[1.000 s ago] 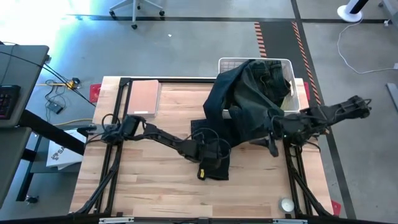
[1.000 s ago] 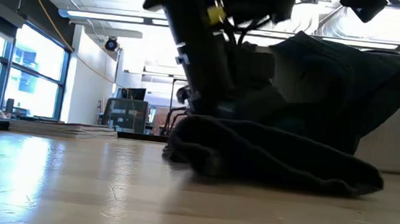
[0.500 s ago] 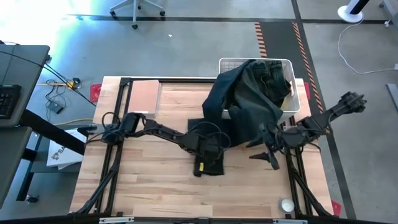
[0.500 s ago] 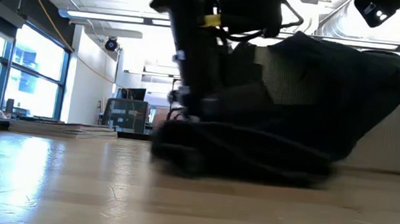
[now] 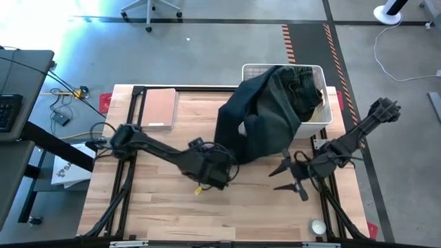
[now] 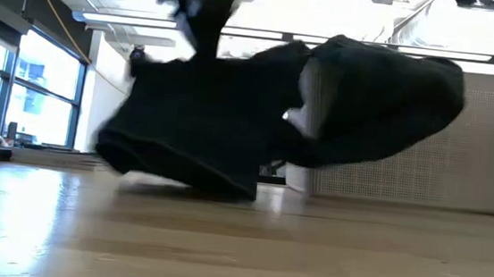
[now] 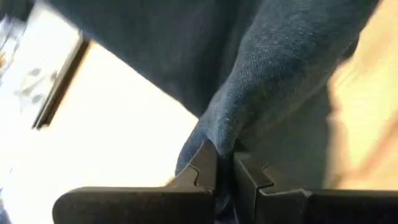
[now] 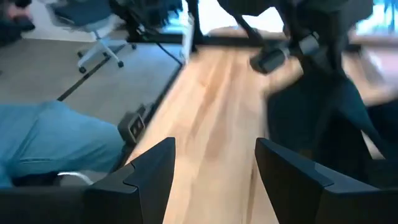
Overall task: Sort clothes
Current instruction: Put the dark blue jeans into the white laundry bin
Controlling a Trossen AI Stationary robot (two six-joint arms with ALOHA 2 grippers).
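A dark blue-grey garment [image 5: 255, 120] spills out of the white lattice basket [image 5: 318, 116] at the far right and stretches toward the table's middle. My left gripper [image 5: 212, 173] is shut on its lower end. In the low view the garment [image 6: 231, 119] hangs raised, its bottom edge just above the wood. More dark clothes [image 5: 303, 86] fill the basket. My right gripper [image 5: 284, 178] stands open over the table to the right of the garment, with nothing between its fingers [image 8: 155, 168]. My left gripper pinches a bunched fold of the garment's lower end [image 7: 225, 140] between its two fingers. The cloth rises from the fingers toward the basket. Its upper part still lies over the basket's rim; the held end is raised off the table.
A flat tan board [image 5: 158, 107] lies at the far left of the table. A small white round object [image 5: 317, 226] sits near the front right corner. Bare wood [image 5: 165, 207] spreads along the near side.
My left gripper has shut on the garment's end that lay on the table and has gone up and toward the table's left, lifting that end clear; the upper part stays on the basket. My right gripper has drawn back toward the near edge, still open.
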